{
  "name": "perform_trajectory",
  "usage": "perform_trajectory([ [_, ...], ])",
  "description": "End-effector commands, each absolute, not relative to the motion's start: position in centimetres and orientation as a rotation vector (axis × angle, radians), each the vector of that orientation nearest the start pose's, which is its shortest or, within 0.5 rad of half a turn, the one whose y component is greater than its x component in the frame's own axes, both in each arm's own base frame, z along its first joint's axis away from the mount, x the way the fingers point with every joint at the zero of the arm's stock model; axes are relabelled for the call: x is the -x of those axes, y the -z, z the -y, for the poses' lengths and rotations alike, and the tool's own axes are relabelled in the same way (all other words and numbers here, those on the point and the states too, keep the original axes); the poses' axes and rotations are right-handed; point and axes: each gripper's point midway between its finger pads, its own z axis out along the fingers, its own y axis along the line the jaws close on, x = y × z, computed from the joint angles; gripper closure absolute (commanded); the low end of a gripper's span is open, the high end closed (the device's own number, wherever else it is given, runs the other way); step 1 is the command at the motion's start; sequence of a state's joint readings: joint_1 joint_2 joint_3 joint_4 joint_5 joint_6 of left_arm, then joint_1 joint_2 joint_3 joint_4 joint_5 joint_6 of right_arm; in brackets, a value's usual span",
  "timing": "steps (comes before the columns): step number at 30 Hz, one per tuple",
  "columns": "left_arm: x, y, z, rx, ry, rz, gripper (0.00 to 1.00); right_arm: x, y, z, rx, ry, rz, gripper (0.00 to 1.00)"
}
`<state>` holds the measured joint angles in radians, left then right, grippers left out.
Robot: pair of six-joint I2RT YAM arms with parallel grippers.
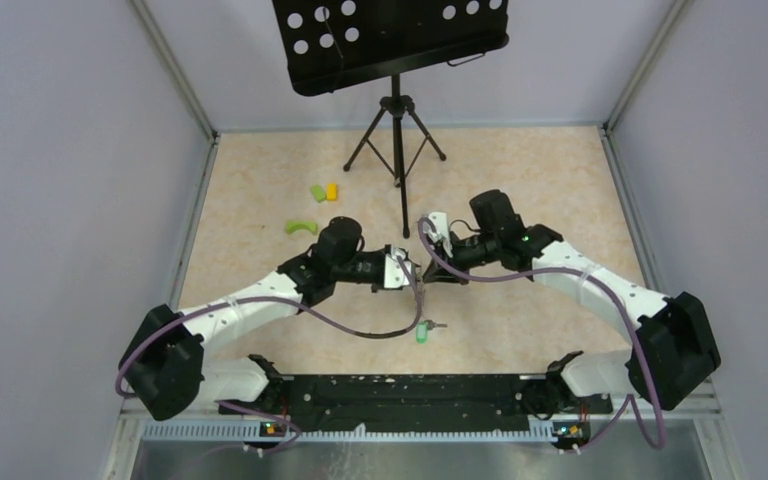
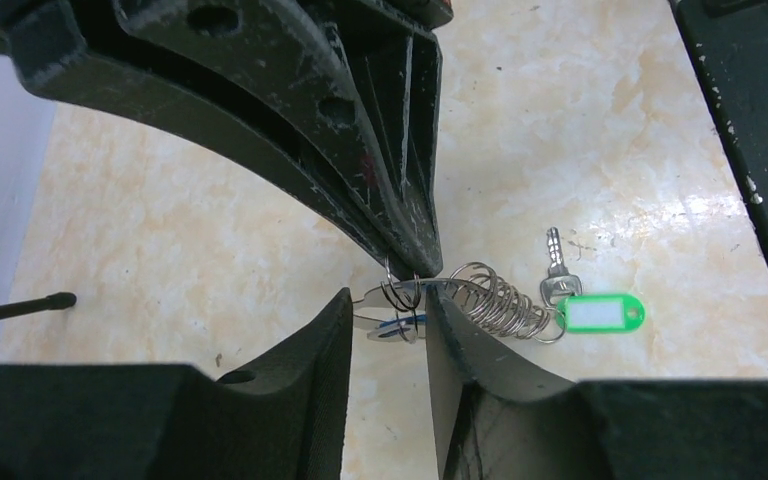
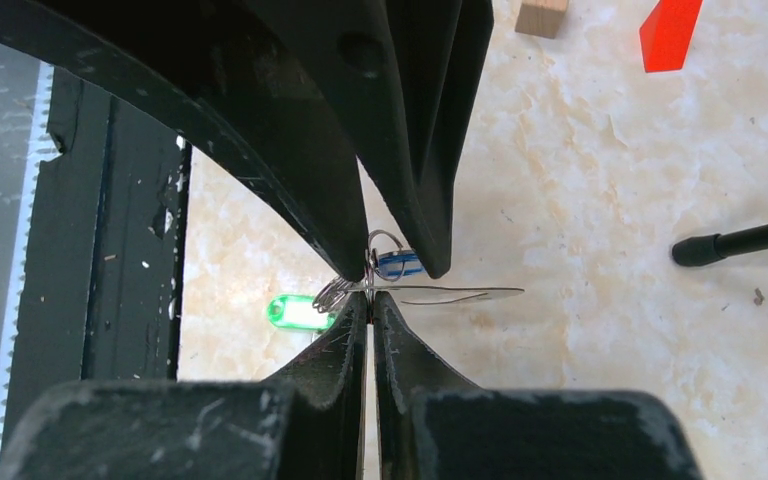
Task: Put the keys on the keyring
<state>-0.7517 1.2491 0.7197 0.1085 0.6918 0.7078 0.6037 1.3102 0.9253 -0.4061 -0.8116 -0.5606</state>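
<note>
The keyring (image 2: 378, 297) is held above the table (image 1: 520, 180) at the spot where the two tools meet. It is a thin metal loop seen nearly edge-on, with a coil of wire rings (image 2: 500, 300) trailing from it. The right gripper (image 3: 370, 297) is fully closed, its tips pinching the loop's wire. The left gripper (image 2: 388, 300) faces it tip to tip and stands partly open. The loop and the blue-tagged key (image 3: 398, 264) sit in the gap between its fingers, and whether either pad presses on them cannot be told. The green-tagged key (image 2: 600, 312) is at the far end of the coil, beside the left gripper and nearer the arm bases than either tool. Whether it touches the table is unclear. The left arm (image 1: 250, 305) and the right arm (image 1: 590, 285) each reach in from their own side, elbows low and wide. Their forearms converge at mid-table, with the wrists about level so the fingers point at one another. Beyond the grippers stands a black tripod stand (image 1: 397, 120), one foot near the right gripper. Further out past the left gripper lie a curved green block (image 1: 300, 227), a small green block (image 1: 317, 192) and a yellow block (image 1: 332, 190). A red block (image 3: 670, 30) and a wooden block (image 3: 542, 15) lie far ahead of the right gripper.
</note>
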Motion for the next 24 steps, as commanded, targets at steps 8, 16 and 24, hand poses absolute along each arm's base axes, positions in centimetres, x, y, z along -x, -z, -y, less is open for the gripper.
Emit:
perform_trajectory([
  [8, -21.00, -17.48, 32.72, -1.580, 0.769, -1.156, 0.75, -20.57, -18.05, -28.01, 1.515, -0.970, -1.516, 1.00],
  [16, -20.95, -18.20, 33.00, -1.566, 0.805, -1.153, 0.78, -20.65, -17.69, -28.05, 1.514, -0.971, -1.524, 1.00],
  [24, -21.08, -18.30, 33.25, -1.566, 0.829, -1.172, 0.98, -20.69, -17.65, -28.16, 1.515, -0.976, -1.519, 1.00],
])
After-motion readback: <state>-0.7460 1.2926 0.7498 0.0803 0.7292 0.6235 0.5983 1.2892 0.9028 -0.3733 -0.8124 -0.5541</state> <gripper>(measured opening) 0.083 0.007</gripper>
